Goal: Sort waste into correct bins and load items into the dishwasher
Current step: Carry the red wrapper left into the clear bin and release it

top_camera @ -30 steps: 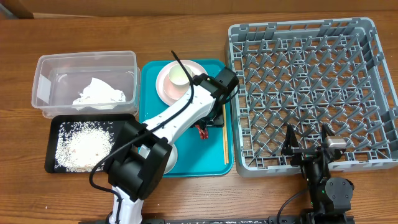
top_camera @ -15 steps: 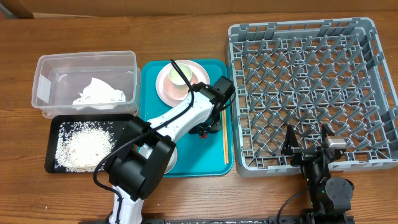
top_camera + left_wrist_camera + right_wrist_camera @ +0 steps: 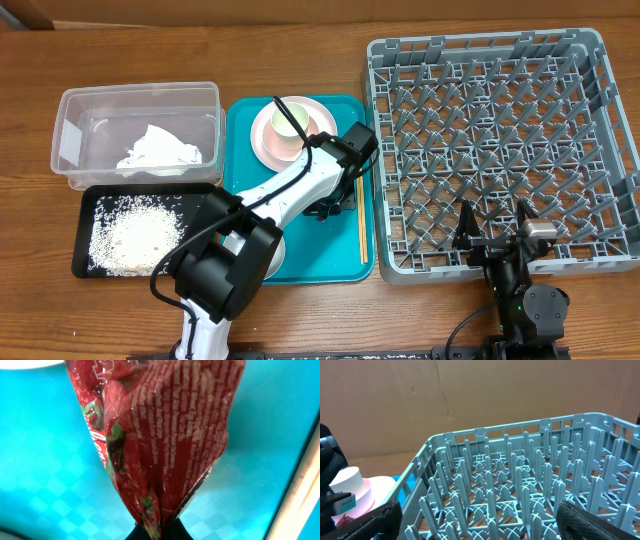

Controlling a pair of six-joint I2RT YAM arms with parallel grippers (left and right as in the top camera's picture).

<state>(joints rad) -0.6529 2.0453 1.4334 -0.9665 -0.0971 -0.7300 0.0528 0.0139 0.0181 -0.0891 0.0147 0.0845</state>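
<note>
Over tray [image 3: 245,160], L claw [image 3: 159,533] grips wrapper [image 3: 160,435].

A teal tray [image 3: 330,255] lies on a brown wooden table [image 3: 300,50], whose boards show on every side of it. Just inside the tray's right rim lies a pair of pale wooden chopsticks [image 3: 361,225], parallel to that rim. Close up, the tray's floor [image 3: 40,460] bears a faint checker pattern, with the chopsticks [image 3: 300,485] at its right. Brown cardboard [image 3: 495,395] stands beyond the tray's far side

Napkin [image 3: 158,152] in clear tub [image 3: 140,93], rice [image 3: 130,235] on black tray [image 3: 86,200]
</note>
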